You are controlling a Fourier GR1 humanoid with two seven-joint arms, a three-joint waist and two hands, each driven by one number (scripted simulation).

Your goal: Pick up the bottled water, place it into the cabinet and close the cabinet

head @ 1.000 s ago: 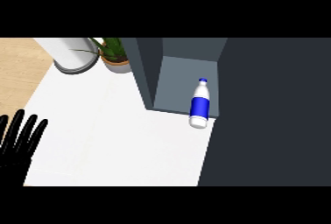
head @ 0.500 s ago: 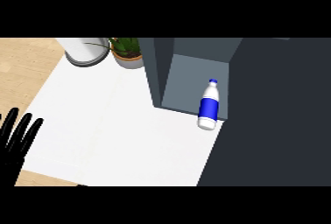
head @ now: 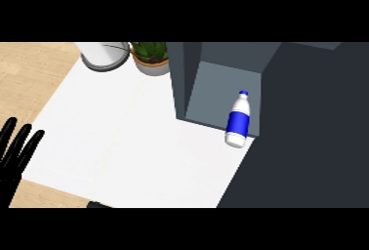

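**Status: bottle at cabinet opening, door not yet closed**

Reference landmark: the cabinet (head: 216, 83), a dark grey box with an open front, located at the upper centre of the head view.

1. Left hand (head: 16, 151). Located far to the left of the cabinet, at the view's edge. Fingers are straight and spread apart, pointing up. It holds nothing and is drifting slowly left.

2. White counter mat (head: 130, 141). Lies left of and in front of the cabinet, on the wooden counter (head: 32, 73).

3. White vessel (head: 103, 54) and potted plant (head: 150, 56). Both stand just left of the cabinet's rear corner, side by side. Neither belongs to the task.

4. Bottled water (head: 237, 121). Lies on its side at the cabinet's front right, cap pointing inward. The base appears to project past the cabinet's front edge onto the mat. No hand touches it.

5. Dark panel (head: 310, 136). Fills the area right of the cabinet. It is probably the open door, though this cannot be confirmed.

6. Right hand. Not visible; finger state unknown.

**Hazards**

- If the base does project, a closing door would likely strike it and stop short, or push the bottle askew.
- The bottle lies on its round side; a light contact may roll it out onto the mat.
- A wide sweep near the rear corner could topple the plant.
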